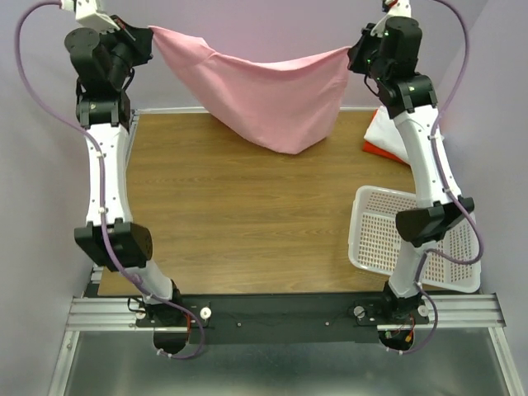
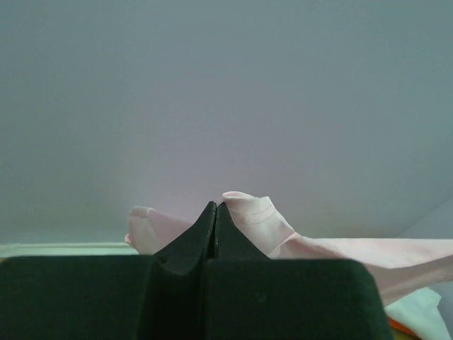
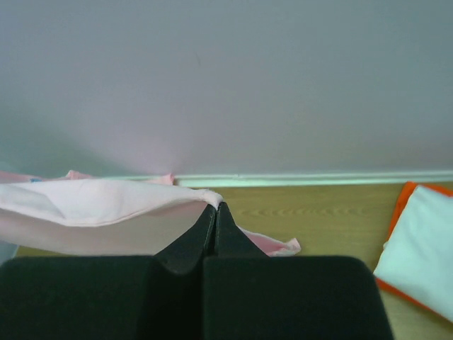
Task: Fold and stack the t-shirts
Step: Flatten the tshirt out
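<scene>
Both sides pinched tight: my left fingers (image 2: 204, 230) are clamped on one stitched edge of the pink t-shirt (image 1: 268, 95) and my right fingers (image 3: 204, 230) on the opposite edge, so the soft cloth sags like a hammock above the table's (image 1: 247, 206) far edge. I'd call this the spread-out step; next I need to lay it flat without bunching. A folded white t-shirt (image 1: 388, 130) sits on an orange-red t-shirt (image 1: 373, 149) far right, with the perforated plastic basket (image 1: 381, 235) by the right edge.
</scene>
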Tool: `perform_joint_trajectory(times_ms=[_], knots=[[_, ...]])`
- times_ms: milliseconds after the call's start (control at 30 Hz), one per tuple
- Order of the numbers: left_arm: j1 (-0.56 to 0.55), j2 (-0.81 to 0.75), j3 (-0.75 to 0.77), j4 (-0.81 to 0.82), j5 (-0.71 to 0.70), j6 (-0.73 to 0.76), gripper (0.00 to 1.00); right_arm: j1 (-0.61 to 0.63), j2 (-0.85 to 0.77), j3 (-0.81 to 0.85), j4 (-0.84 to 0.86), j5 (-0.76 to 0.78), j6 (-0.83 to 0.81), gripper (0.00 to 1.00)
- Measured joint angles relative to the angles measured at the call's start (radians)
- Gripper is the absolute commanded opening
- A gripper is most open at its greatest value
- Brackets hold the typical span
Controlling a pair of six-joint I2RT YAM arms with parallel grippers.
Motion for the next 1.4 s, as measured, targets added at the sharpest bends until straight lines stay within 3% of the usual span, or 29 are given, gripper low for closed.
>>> perform_joint_trajectory(times_ms=[200, 333, 600, 800, 1067, 1200, 1400], knots=[[0.013, -0.280, -0.178, 0.093, -0.063, -0.016, 0.00, 0.001, -0.181, -0.115, 0.116, 0.034, -0.066, 0.00], [0.042, -0.456, -0.214, 0.146, -0.139, 0.000, 0.00, 0.002, -0.318, -0.223, 0.218, 0.039, -0.104, 0.00], [0.047, -0.605, -0.212, 0.226, -0.236, 0.066, 0.00, 0.005, -0.465, -0.330, 0.414, 0.032, -0.151, 0.00], [0.046, -0.548, -0.291, 0.264, -0.205, 0.054, 0.00, 0.005, -0.431, -0.375, 0.484, 0.027, -0.156, 0.00], [-0.017, -0.267, -0.378, 0.230, -0.124, 0.030, 0.00, 0.005, -0.269, -0.512, 0.506, 0.027, -0.156, 0.00], [-0.054, -0.180, -0.381, 0.199, -0.086, 0.030, 0.00, 0.005, -0.197, -0.534, 0.496, 0.027, -0.155, 0.00], [-0.061, -0.167, -0.316, 0.180, -0.068, 0.040, 0.00, 0.005, -0.188, -0.533, 0.500, 0.025, -0.144, 0.01]])
